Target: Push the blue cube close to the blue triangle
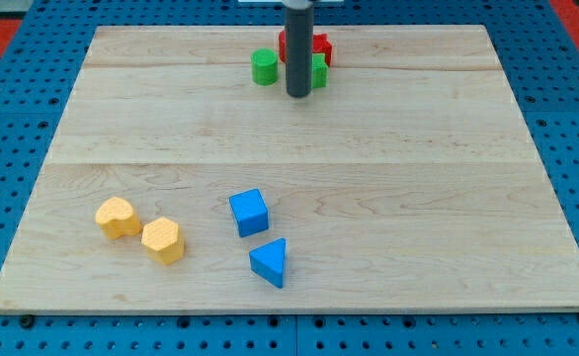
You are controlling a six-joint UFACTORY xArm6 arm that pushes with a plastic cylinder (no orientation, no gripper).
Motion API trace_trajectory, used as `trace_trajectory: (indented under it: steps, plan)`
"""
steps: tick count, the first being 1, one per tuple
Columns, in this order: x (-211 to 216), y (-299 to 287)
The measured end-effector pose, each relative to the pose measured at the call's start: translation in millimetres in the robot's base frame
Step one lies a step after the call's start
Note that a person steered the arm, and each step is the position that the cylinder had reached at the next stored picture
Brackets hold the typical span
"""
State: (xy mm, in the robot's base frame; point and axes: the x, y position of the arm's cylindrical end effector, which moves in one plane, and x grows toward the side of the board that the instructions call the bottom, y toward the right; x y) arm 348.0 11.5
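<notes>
The blue cube [249, 212] sits on the wooden board [418, 198] at the lower middle. The blue triangle [269, 262] lies just below and slightly right of it, a small gap between them. My tip [298, 95] is near the view's top, far above both blue blocks, right beside the green and red blocks there.
A green cylinder [264, 67] stands left of my tip. A red block [319, 45] and a green block [318, 69] sit partly hidden behind the rod. A yellow heart-like block [119, 218] and a yellow hexagon-like block [162, 239] lie at the lower left.
</notes>
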Motion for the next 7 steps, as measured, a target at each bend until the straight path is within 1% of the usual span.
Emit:
trace_trajectory:
  steps: [2, 3, 4, 5, 6, 7]
  plan:
    - [144.1, 50.1]
    - [194.0, 65.6]
    - [244.3, 33.0]
    - [229.0, -41.4]
    - [194.1, -107.1]
    - [198.5, -51.0]
